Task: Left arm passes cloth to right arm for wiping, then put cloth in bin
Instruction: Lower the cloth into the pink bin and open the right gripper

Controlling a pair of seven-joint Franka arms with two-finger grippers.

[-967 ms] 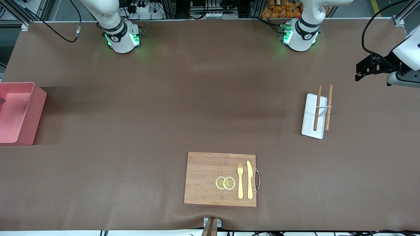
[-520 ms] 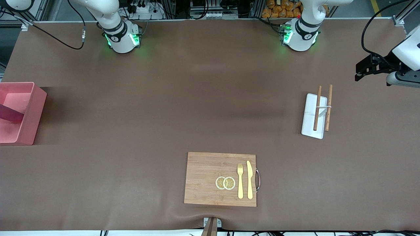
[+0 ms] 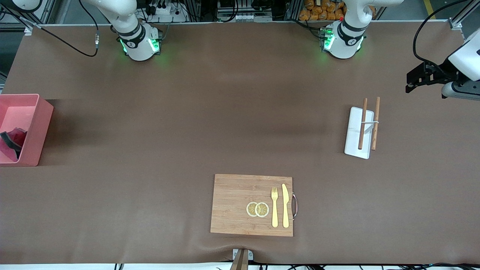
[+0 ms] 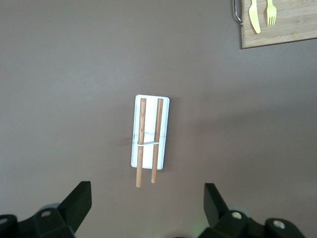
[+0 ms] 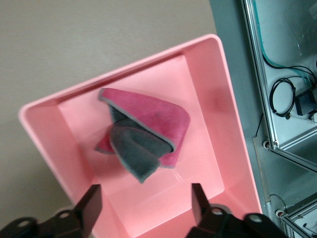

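Observation:
The cloth point(image 3: 11, 141), crimson-pink with a dark grey face, lies crumpled on the floor of the pink bin point(image 3: 39, 127) at the right arm's end of the table. In the right wrist view the cloth point(image 5: 148, 119) lies loose in the bin point(image 5: 119, 74). My right gripper point(image 5: 145, 208) is open and empty above it, and does not show in the front view. My left gripper point(image 3: 410, 83) hangs open and empty over the left arm's end of the table; its wrist view point(image 4: 147, 206) shows bare table between the fingers.
A flat white tray with two brown sticks point(image 3: 359, 132) lies near the left gripper and shows in the left wrist view point(image 4: 150, 131). A wooden cutting board point(image 3: 240, 204) with lemon slices, a fork and a knife sits near the front edge.
The cloth has dropped out of the right gripper's hold and settled crumpled in the bin. The left arm has not moved.

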